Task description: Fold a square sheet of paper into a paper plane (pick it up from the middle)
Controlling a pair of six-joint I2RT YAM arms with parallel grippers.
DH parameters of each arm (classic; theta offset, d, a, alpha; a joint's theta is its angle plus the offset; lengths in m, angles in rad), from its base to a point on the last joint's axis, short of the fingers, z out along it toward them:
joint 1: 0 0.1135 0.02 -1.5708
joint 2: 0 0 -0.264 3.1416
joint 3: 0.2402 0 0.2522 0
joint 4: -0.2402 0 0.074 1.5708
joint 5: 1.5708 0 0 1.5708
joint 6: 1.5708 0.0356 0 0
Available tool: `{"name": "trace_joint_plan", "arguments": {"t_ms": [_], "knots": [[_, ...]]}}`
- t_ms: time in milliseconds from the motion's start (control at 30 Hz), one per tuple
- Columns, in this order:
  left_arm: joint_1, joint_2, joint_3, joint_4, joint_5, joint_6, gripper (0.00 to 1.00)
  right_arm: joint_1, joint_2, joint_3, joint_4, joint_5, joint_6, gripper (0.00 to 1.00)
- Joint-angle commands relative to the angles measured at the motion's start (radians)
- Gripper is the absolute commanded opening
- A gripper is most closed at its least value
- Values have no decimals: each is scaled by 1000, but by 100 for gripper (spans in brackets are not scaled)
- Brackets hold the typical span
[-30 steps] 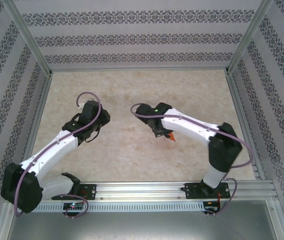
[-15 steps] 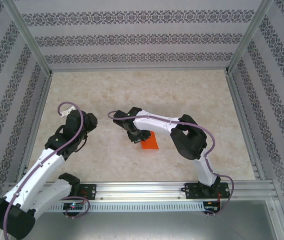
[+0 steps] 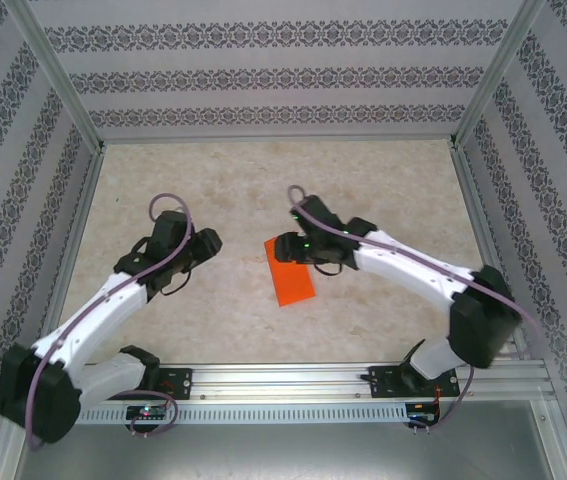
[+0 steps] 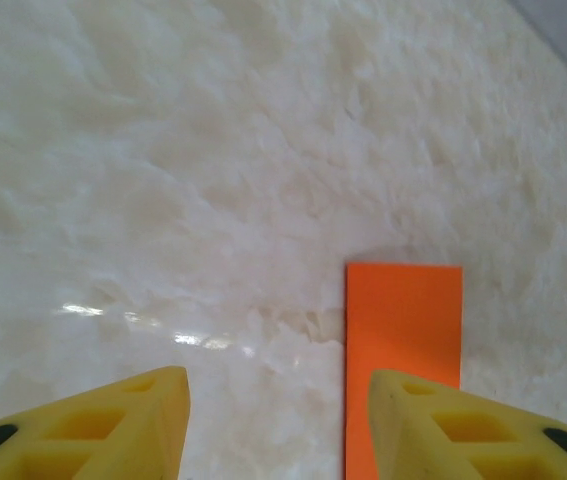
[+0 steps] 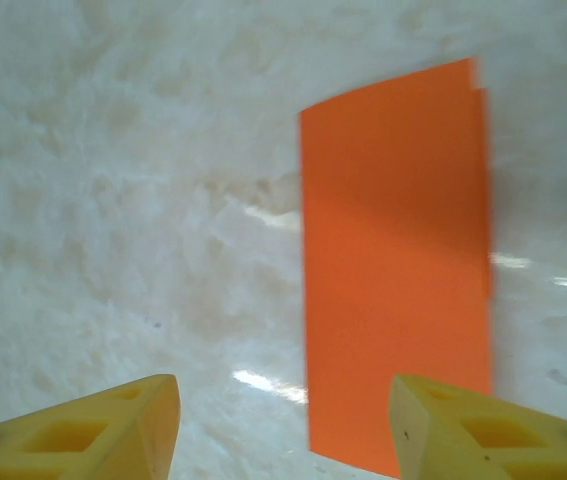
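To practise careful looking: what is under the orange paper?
The orange paper lies flat on the marbled table. A lower layer's edge peeks out along one side; whatever else is beneath is covered.

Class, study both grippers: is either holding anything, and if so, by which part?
Nothing is held. The orange paper lies folded flat on the table, and the left gripper and right gripper both stand open and empty.

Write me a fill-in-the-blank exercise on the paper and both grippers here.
The folded sheet of paper lying on the table is ____ in colour.
The left gripper is ____, not shut.
The right gripper, its fingers apart, holds ____.
Missing words: orange; open; nothing.
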Motion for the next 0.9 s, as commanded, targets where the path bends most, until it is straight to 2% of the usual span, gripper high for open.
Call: {"name": "trace_joint_plan", "arguments": {"t_ms": [0,167,233,367,433,533,867], "knots": [[-82,158,129,100,151,69,48,-109,-51,-167,210,-104,68,55],[-185,439,291,100,231,78,40,-249,-38,-289,349,-273,72,55],[-207,511,338,64,197,69,35,-276,0,-292,372,-341,49,54],[-215,609,383,29,172,51,33,-294,94,-256,376,-421,-22,54],[-214,634,402,-1,157,49,30,-295,131,-238,379,-434,-42,54],[-212,634,380,-4,126,49,30,-297,196,-207,396,-482,-70,53],[-212,644,350,33,158,24,30,-295,335,-143,432,-600,-142,49]]}}
